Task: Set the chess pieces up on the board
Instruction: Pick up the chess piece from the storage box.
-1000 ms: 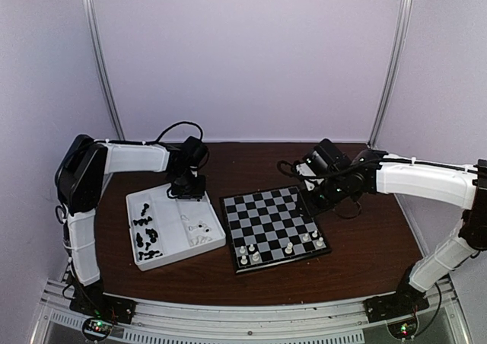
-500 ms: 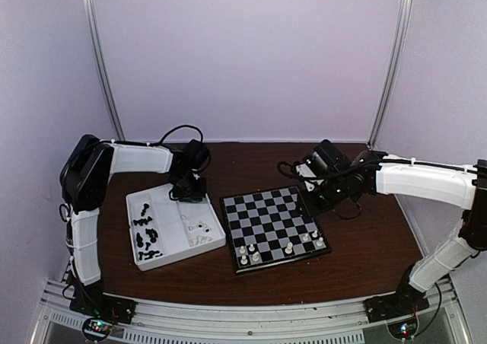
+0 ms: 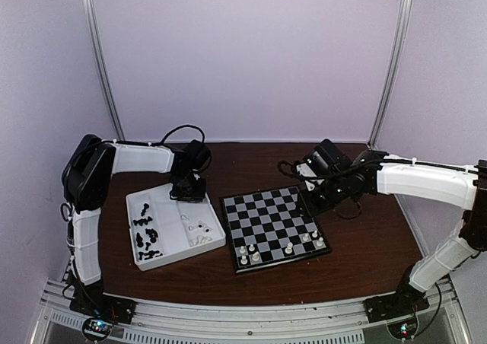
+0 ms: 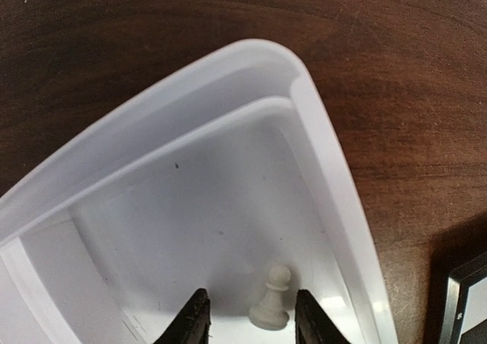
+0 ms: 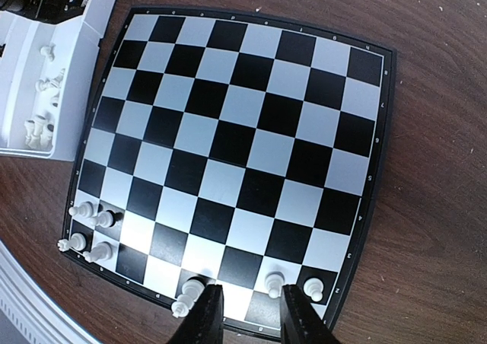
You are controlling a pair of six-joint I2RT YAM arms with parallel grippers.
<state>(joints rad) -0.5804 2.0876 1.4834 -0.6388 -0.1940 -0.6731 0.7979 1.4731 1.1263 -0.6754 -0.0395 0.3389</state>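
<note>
The board [image 3: 268, 216] lies mid-table with several cream-white chess pieces [image 3: 288, 248] on its two near rows. More pieces lie in a white tray [image 3: 169, 246] to its left: black ones [image 3: 144, 234] in one compartment, white ones [image 3: 199, 230] in another. My left gripper [image 3: 189, 189] hangs over the tray's far right corner. In the left wrist view it [image 4: 251, 321] is open, and a cream pawn [image 4: 272, 304] lies on its side between its fingers without touching them. My right gripper [image 3: 314, 199] hovers at the board's far right edge, open [image 5: 251, 317] and empty over the board [image 5: 251, 154].
The tray wall [image 4: 323, 138] curves close on the right of the left fingers, with the board's corner [image 4: 466, 298] just beyond it. Dark wood table [image 3: 365, 245] surrounds both. A black cable [image 3: 175, 129] loops behind the left wrist.
The left arm has shifted slightly toward the tray's far corner, and its fingers have narrowed, then widened again. The right arm has not moved.
</note>
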